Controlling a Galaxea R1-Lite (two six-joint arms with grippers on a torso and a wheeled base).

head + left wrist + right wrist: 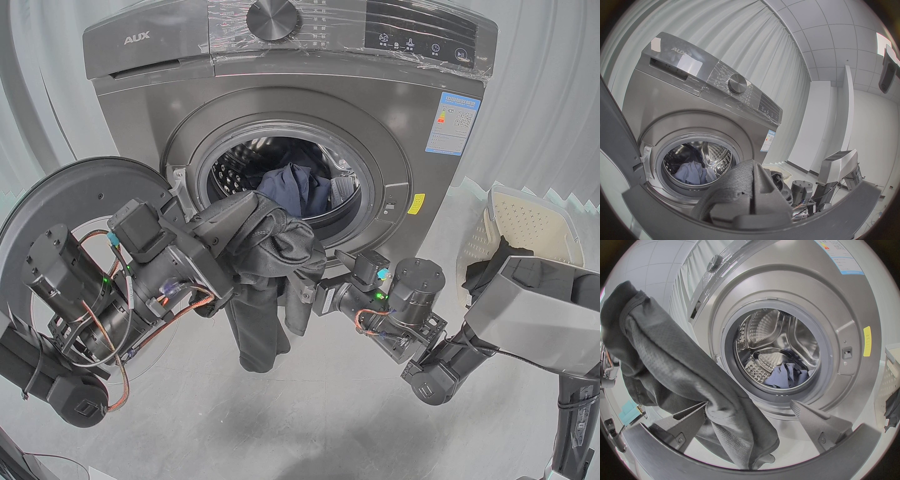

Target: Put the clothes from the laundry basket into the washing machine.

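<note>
In the head view the dark grey garment (pixel 269 250) sits at the centre of the frame, bunched over the left pincer (pixel 228 265), which is clenched on it. From that bunch its long axis runs straight down, and the loose tail hangs toward the floor (pixel 344 431), well below the lip of the drum opening (pixel 281 178).

The washing machine (pixel 281 94) fills the upper middle of the frame. Its door (pixel 69 194) is swung wide at the left. The opening lies just above and right of the held bunch, close behind it. A blue garment (pixel 297 187) already rests inside.

The right pincer (pixel 306 290) is at the garment's right edge, its jaws spread. One finger (pixel 690 418) has cloth draped over it without gripping.

The left arm is the nearer and carries the load. I judge the coming push must go up and inward, since the hanging tail could catch on the lip.

The laundry basket (pixel 531 219), at the right of the frame, holds more dark clothes (pixel 494 265).
</note>
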